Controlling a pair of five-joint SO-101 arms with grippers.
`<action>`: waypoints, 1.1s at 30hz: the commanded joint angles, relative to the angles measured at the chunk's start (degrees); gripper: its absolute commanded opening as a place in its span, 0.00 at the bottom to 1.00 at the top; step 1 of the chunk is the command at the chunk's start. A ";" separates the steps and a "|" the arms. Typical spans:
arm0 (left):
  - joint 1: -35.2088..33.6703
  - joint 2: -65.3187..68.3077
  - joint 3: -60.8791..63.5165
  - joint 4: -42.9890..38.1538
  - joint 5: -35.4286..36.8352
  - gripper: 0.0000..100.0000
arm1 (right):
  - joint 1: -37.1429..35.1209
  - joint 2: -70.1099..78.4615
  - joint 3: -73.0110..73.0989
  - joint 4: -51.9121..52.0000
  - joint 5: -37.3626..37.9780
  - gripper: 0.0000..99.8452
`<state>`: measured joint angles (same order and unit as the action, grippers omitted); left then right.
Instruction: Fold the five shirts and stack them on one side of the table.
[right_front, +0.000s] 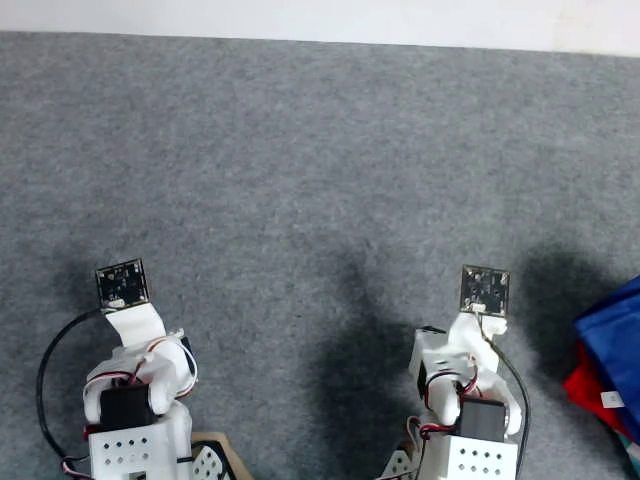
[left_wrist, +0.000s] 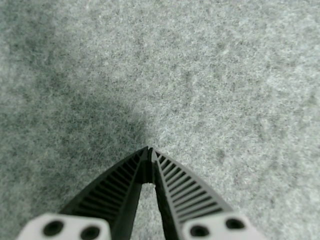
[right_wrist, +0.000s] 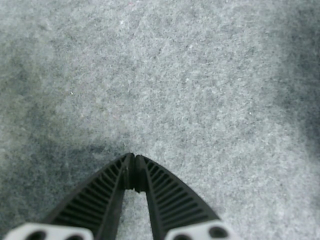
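High view: a table (right_front: 300, 180) covered in grey felt is seen from above. The left arm (right_front: 135, 385) and the right arm (right_front: 462, 385) sit at the near edge, well apart from each other. At the table's right edge lies a loose heap of shirts, cut off by the frame. A blue shirt (right_front: 615, 335) rests on top of a red shirt (right_front: 590, 388). A small white label (right_front: 612, 400) shows on the red cloth, and any writing on it is too small to read. The heap lies near the right arm without touching it.

Left wrist view: the left gripper (left_wrist: 150, 152) hangs over bare grey felt. Its two black ribbed fingers are pressed together at the tips.

Right wrist view: the right gripper (right_wrist: 134, 159) is also over bare felt. Its ribbed fingers meet at the tips, pinching nothing.
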<state>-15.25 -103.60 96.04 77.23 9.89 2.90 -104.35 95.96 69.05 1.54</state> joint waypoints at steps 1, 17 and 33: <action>-0.75 -0.31 1.01 -0.97 -0.35 0.01 | 0.13 -0.66 7.78 0.57 -0.35 0.01; -0.75 -0.31 1.01 -0.97 -0.35 0.01 | 0.13 -0.66 7.78 0.57 -0.35 0.01; -0.75 -0.31 1.01 -0.97 -0.35 0.01 | 0.13 -0.66 7.78 0.57 -0.35 0.01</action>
<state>-15.25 -103.60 96.04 77.23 9.89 2.90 -104.35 96.04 69.05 1.54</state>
